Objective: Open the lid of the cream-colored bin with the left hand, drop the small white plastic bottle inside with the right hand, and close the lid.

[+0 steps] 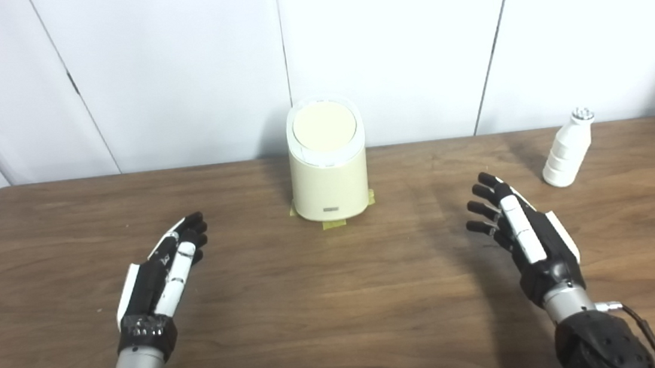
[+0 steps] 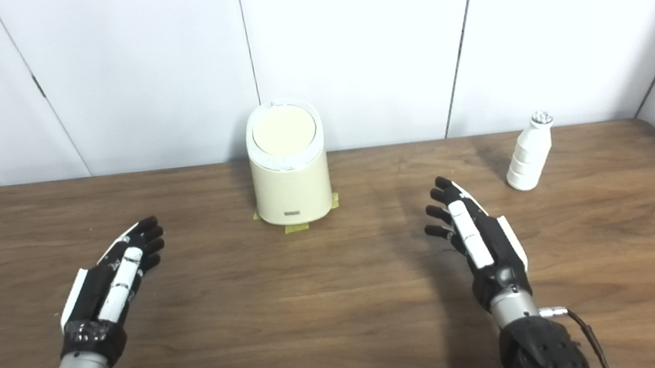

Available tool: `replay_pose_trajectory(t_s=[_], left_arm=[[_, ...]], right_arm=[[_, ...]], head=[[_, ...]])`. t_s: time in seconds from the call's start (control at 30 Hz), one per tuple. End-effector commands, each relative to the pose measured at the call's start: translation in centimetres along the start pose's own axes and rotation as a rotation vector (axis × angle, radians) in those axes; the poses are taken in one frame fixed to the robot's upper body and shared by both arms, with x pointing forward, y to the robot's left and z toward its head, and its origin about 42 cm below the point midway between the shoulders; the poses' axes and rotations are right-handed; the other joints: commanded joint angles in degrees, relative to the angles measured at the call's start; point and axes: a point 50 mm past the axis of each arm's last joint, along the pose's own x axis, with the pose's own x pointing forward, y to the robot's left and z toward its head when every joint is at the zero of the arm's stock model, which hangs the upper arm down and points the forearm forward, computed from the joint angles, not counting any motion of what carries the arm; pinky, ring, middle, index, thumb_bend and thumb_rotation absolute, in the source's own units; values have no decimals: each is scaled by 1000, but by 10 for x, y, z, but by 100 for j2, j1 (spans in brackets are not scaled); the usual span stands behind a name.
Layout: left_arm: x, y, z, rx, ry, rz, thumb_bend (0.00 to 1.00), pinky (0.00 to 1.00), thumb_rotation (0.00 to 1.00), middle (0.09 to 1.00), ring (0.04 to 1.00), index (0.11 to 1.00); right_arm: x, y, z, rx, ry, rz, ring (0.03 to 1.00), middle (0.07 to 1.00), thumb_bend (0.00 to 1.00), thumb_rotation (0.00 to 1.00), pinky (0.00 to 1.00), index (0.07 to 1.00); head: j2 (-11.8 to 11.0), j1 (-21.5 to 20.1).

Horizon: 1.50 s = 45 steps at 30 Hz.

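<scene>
On desk (image 1: pixel 339 303): cream bin (image 1: pixel 329 178) center-back, lid (image 1: pixel 324 126) shut; white bottle (image 1: pixel 567 149) upright far right. Left robot hand (image 1: pixel 162 272) and right robot hand (image 1: pixel 518 232) both released, empty. Risk: bottle looks tall and narrow, a sideways nudge could topple it.

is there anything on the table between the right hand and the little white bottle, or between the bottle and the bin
Nothing visible. Only bare table lies between the right hand and the white bottle, and between the bottle and the cream bin. The bin's lid is closed, though, so the left hand must open it first.
</scene>
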Motion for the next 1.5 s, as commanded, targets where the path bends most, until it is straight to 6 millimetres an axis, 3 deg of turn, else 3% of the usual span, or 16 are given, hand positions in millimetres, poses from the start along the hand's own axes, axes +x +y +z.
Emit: replay_pose_trajectory(t_s=[0.0,0.6,0.83,0.97,1.03,1.2,1.3,1.47], left_arm=[[8,-1,17,9,-77,2,431,916,733,874,883,886],[7,-1,17,12,-80,3,423,905,728,868,877,884],[6,0,15,34,-71,-2,407,916,723,880,887,894],[6,2,16,48,-72,7,371,931,579,883,895,903],[8,3,18,57,-76,20,410,986,485,884,912,904],[16,1,31,67,-92,27,540,837,294,887,881,923],[32,0,50,150,-101,-5,574,836,204,894,876,926],[60,-8,81,283,-182,-11,660,812,144,879,856,908]], right_arm=[[5,2,21,2,-85,12,832,876,559,834,730,870],[3,4,25,7,-98,15,827,870,562,818,726,861],[2,6,24,6,-92,10,823,867,569,818,718,863],[2,3,23,6,-101,11,832,872,551,828,724,867],[1,2,22,5,-102,13,836,875,547,833,727,869],[2,1,18,4,-97,7,832,875,552,832,716,868],[2,1,17,2,-91,-2,829,871,552,834,716,864],[4,3,14,5,-93,-10,823,866,547,833,706,862]], head=[[3,-4],[6,-26],[-123,-90],[-239,-141],[-274,-121],[-422,-36],[-565,19],[-665,45]])
